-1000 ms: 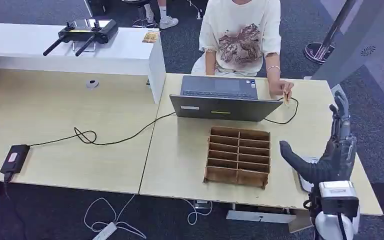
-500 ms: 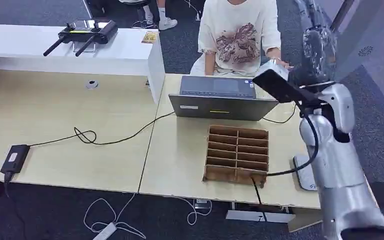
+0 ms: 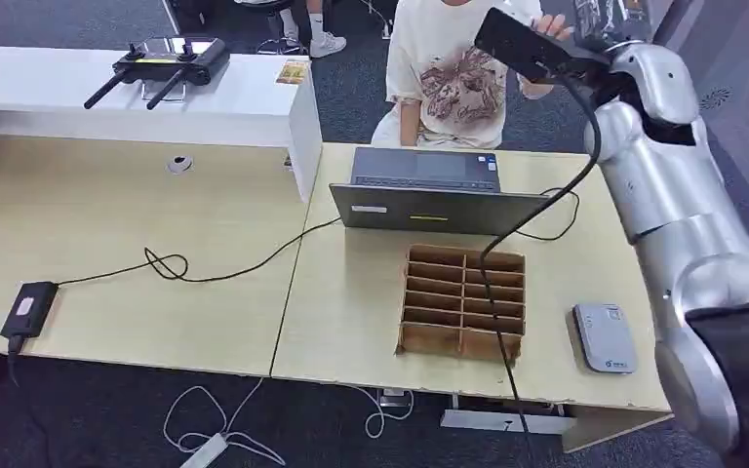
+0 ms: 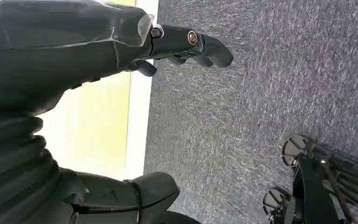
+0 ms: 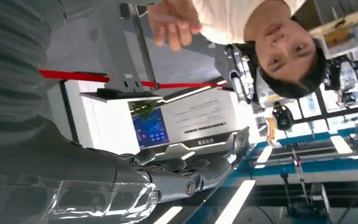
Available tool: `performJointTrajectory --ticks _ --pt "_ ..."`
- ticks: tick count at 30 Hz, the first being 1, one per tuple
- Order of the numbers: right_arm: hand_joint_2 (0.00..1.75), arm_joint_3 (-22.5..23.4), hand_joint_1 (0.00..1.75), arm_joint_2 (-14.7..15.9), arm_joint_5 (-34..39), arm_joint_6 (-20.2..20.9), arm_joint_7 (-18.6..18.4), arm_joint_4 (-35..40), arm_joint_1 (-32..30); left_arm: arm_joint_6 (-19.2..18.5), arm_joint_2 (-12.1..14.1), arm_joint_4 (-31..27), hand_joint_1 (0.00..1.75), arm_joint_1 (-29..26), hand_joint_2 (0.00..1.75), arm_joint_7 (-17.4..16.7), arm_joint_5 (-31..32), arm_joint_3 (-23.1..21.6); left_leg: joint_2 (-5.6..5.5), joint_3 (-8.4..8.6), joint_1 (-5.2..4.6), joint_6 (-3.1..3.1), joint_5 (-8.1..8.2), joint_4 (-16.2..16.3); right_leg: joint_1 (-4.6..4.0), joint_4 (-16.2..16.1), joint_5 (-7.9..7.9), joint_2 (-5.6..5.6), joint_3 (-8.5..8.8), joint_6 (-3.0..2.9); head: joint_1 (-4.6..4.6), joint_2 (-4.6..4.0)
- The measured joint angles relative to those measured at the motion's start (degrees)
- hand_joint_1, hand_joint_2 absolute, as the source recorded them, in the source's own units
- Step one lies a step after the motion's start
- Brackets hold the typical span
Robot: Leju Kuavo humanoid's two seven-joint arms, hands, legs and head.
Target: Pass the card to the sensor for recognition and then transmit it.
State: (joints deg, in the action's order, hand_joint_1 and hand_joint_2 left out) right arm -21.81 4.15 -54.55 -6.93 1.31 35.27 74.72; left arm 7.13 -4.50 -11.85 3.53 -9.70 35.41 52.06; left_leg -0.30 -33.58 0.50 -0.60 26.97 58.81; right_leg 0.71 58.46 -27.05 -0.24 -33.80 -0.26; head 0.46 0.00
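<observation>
Left hand (image 4: 121,56) hangs low beside the table edge, fingers loosely curled around nothing, while the wooden divider tray (image 3: 463,304) and the grey sensor (image 3: 605,337) sit untouched on the table (image 3: 351,292). Right hand (image 5: 177,175) is up high facing the person's hand (image 5: 172,21), fingers apart and empty; I cannot make out the card, so pickup, scan and handover all look undone
</observation>
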Motion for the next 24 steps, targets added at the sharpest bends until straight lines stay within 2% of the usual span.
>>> performJointTrajectory --ticks 7,15,16,17,24 --pt "1.75 -0.3 0.00 0.0 -0.2 0.6 -0.7 -6.3 2.2 0.1 0.2 0.0 0.00 0.0 1.75 -0.1 0.0 0.5 0.01 0.00 -0.01 0.00 0.00 0.0 0.00 0.0 0.02 0.01 -0.02 -0.01 0.00 0.00" --pt "1.75 -0.7 0.00 0.0 -1.2 0.0 -1.3 -9.4 3.1 0.2 0.3 0.0 0.00 0.0 1.75 -0.2 0.1 1.0 0.04 0.00 0.00 0.00 0.00 0.0 0.00 0.0 0.01 0.03 -0.05 -0.02 0.00 0.00" --pt "1.75 -0.7 1.69 0.0 -1.2 -0.1 -1.3 -9.6 3.2 0.2 0.3 0.0 0.00 0.0 1.75 -0.2 0.1 1.1 0.04 0.00 0.00 0.00 0.00 0.0 0.00 0.0 0.01 0.03 -0.06 -0.02 0.00 0.00" --pt "1.75 -0.7 1.75 0.0 -1.3 -0.3 -1.3 -9.8 3.2 0.2 0.3 0.0 0.00 0.0 1.75 -0.2 0.2 1.2 0.04 0.01 0.00 0.00 0.00 0.0 0.00 0.0 0.01 0.03 -0.06 -0.02 0.00 0.00" --pt "1.75 -0.7 1.75 0.1 -2.0 -0.5 -1.2 -10.3 3.2 0.2 0.4 0.0 0.00 0.0 1.75 0.0 0.2 1.7 0.04 0.01 0.00 0.00 0.00 0.0 0.00 0.0 0.02 0.04 -0.06 -0.02 0.00 0.00"
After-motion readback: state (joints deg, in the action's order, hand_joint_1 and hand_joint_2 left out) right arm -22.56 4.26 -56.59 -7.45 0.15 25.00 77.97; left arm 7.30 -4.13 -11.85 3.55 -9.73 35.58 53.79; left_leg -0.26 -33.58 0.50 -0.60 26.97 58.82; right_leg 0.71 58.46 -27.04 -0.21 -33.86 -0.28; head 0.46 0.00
